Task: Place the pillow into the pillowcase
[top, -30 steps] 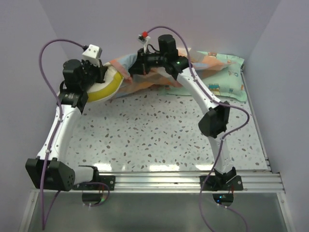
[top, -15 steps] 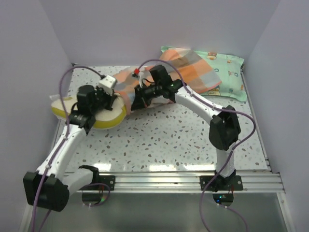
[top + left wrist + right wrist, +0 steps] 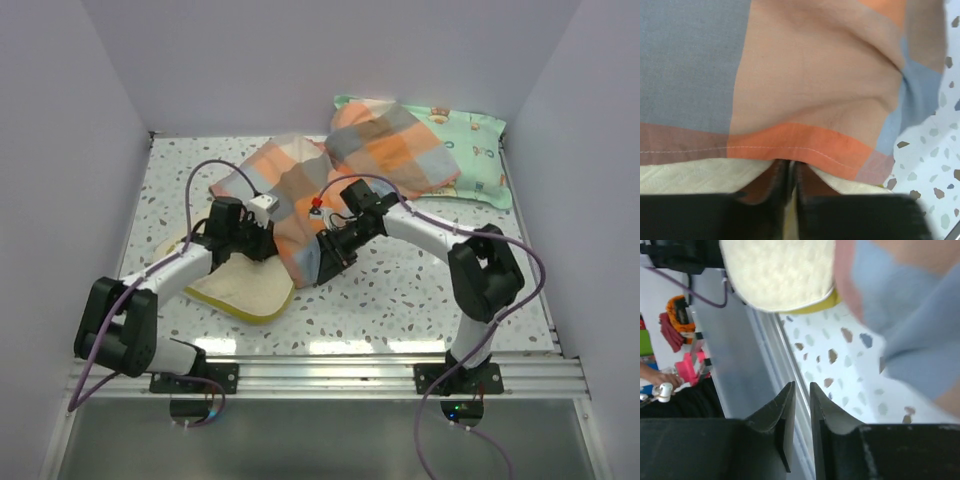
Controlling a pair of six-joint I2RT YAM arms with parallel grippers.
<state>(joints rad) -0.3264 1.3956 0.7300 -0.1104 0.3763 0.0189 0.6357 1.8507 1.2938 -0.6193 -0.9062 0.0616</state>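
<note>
While the pillow (image 3: 245, 292) sticks partly out of the pillowcase (image 3: 300, 185) under my left pincer (image 3: 791, 165), pressed together at the hem, my right pincer (image 3: 801, 388) is spread a little, holding nothing, so the pillowcase could slide off.

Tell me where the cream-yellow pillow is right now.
In the top view, the pillow lies near-left on the table, its far edge covered by the hem of the plaid pillowcase.

No legible text, labels, or numbers
</note>
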